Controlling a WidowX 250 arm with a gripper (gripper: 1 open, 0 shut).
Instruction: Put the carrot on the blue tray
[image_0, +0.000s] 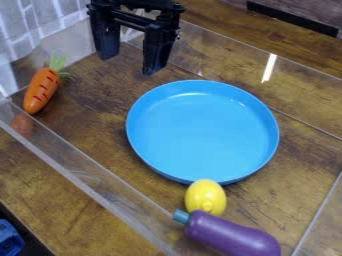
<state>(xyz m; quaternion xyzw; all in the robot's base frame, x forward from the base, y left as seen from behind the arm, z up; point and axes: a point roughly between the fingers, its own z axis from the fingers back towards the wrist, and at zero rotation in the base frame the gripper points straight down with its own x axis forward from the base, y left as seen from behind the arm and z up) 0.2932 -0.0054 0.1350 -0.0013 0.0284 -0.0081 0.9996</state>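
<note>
The carrot (43, 88) lies at the left side of the wooden table, orange with dark grooves, its green top pointing up and away. The blue tray (202, 131), a large round plate with a shallow rim, sits in the middle with nothing on it. My gripper (130, 56) hangs at the top of the view, pointing down, above the table between carrot and tray. Its two dark fingers (155, 55) stand apart, open, with nothing between them. It touches neither the carrot nor the tray.
A yellow lemon (205, 196) rests against the tray's near rim, and a purple eggplant (230, 236) lies just in front of it. Clear plastic walls (60, 160) fence the work area at left, front and right.
</note>
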